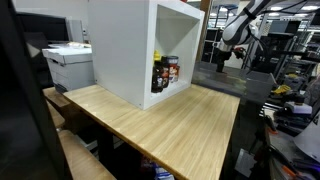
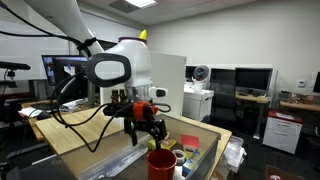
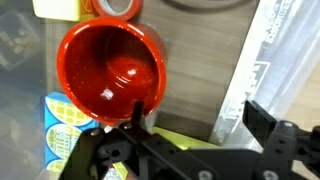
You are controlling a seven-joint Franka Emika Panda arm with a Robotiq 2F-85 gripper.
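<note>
While my end effector (image 2: 146, 128) hung with its jaws spread wide and nothing between them, the red cup (image 3: 112, 70) stood upright just below it, mouth up and seemingly empty, filling the upper left of the wrist view. In an exterior view the red cup (image 2: 160, 161) showed at the bottom centre of the frame, directly under my fingers. A yellow and blue packet (image 3: 58, 118) lay just beside it at the lower left of the wrist view, and a clear plastic container (image 3: 270, 60) stood at the right edge. For a clean hold, I judged that I should centre over the near rim, straddle the wall with one finger inside and one outside, descend straight, and keep clear of the packet so nothing tipped.
</note>
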